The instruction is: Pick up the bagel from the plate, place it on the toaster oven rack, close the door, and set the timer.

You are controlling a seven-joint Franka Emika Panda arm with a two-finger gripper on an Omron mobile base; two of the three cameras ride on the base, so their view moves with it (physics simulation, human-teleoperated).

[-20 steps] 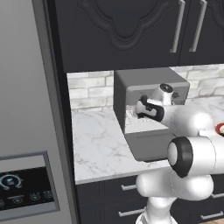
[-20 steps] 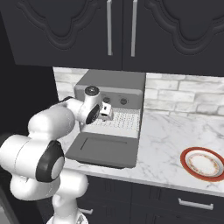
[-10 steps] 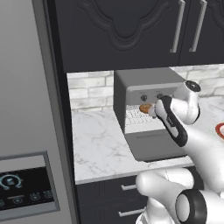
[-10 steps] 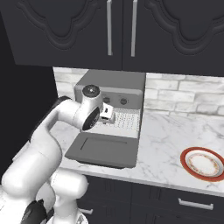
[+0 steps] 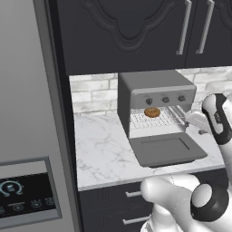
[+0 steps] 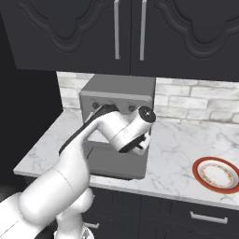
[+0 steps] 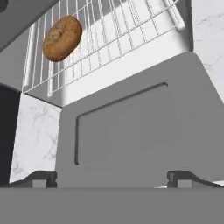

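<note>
The desk (image 5: 104, 149) is a marbled slab, and the grey toaster oven (image 5: 154, 97) standing on it serves as the landmark here. Its three knobs (image 5: 165, 99) run in a row across the front panel, just above the opening.

The door (image 5: 166, 151) hangs fully down from the oven's lower front edge, lying flat and level out over the desk. It is the next thing to be handled, since the bagel is already delivered.

The toaster oven rack (image 5: 154, 118) sits inside the opening, below the knobs, its thin bars running front to back.

The plate (image 6: 217, 174), red-rimmed and bare, lies on the desk well to the right of the oven.

The hand (image 7: 109, 177) hovers in front of the oven, above the outer edge of the lowered door, fingers spread wide with nothing between them.

The bagel (image 7: 62, 38) rests flat on the rack, toward the left side of the oven's opening and clear of the door's swing.

To close well, I judge the hand should drop below the door's outer edge, come up under it near the middle so the panel does not twist, and push along the hinge arc toward the knobs. A push too near one corner risks sliding the oven across the desk. The spread fingers could stay as they are; a flat lift needs no grip.
</note>
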